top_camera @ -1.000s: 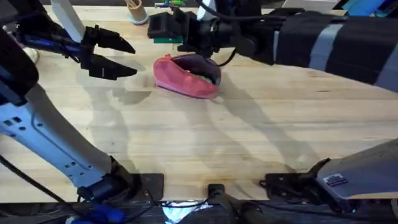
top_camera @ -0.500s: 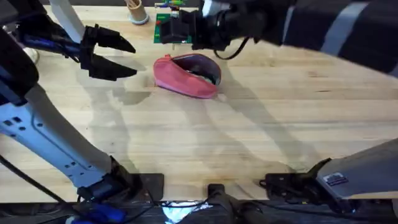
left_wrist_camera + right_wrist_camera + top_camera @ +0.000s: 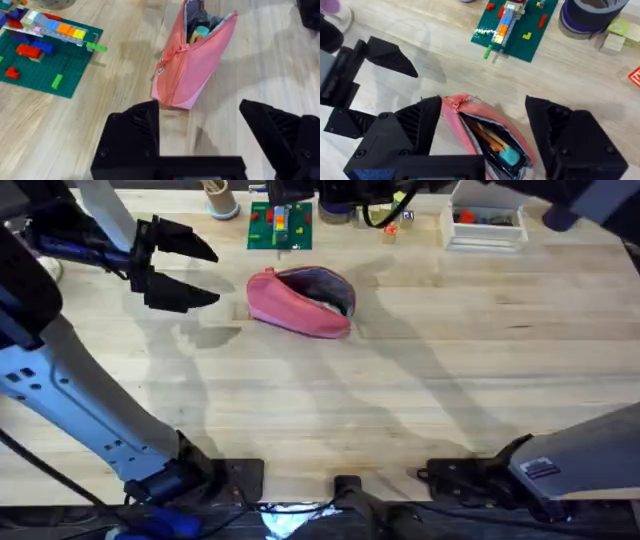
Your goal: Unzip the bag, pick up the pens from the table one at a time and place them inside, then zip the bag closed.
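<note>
The bag (image 3: 300, 302) lay on the far-centre part of the table (image 3: 420, 390), mouth gaping, zipper not yet run shut. Through the opening the right wrist view showed an orange pen (image 3: 487, 136) lying in the dark lining beside a teal-ended item (the black pen could not be made out). No pens lay loose on the wood, so I judged the step in hand to be the closing zip.

The left gripper (image 3: 190, 268) hovered just left of the bag, jaws wide, empty. The right gripper (image 3: 482, 132) hung high beyond the bag, jaws wide, empty, near the far edge by the green baseplate.

To do the zip well: one gripper should pin the fabric at the end where the pull sits, low and firm, since the soft pouch will likely bunch or slide otherwise. The other should pinch the pink pull tab (image 3: 169, 54) itself (small, easy to miss) and draw along the line of the teeth, not upward.

A green brick baseplate (image 3: 280, 226) sat beyond the bag; a white box (image 3: 485, 225) stood far right.
</note>
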Action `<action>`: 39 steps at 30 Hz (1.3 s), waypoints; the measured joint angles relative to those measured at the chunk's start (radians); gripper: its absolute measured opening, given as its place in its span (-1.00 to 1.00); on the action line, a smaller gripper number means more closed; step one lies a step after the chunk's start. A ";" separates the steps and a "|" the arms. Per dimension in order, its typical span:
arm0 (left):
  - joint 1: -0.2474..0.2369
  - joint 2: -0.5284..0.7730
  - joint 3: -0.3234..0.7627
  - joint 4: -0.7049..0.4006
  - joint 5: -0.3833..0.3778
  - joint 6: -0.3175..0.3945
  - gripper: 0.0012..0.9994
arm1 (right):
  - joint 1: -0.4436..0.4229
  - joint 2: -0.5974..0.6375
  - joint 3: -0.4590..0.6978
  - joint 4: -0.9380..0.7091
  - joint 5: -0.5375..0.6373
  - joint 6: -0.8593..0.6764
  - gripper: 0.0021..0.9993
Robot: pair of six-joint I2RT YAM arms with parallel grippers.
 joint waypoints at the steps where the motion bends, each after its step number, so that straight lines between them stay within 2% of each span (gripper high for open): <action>1: -0.002 0.000 0.000 0.007 0.000 0.001 0.99 | 0.002 0.000 0.000 0.000 0.003 -0.006 0.99; 13: -0.072 0.000 0.000 0.042 0.000 0.005 0.99 | 0.063 0.000 0.002 -0.054 0.073 -0.082 0.99; 19: -0.071 0.000 0.000 0.042 0.000 0.005 0.99 | 0.090 0.006 0.030 -0.102 0.073 -0.059 0.99; 27: -0.072 0.000 0.000 0.041 0.000 0.005 0.99 | 0.137 0.115 0.153 -0.130 0.057 -0.032 0.99; 39: -0.072 0.000 0.000 0.038 0.000 0.005 0.99 | 0.148 0.216 0.155 -0.124 0.029 0.026 0.99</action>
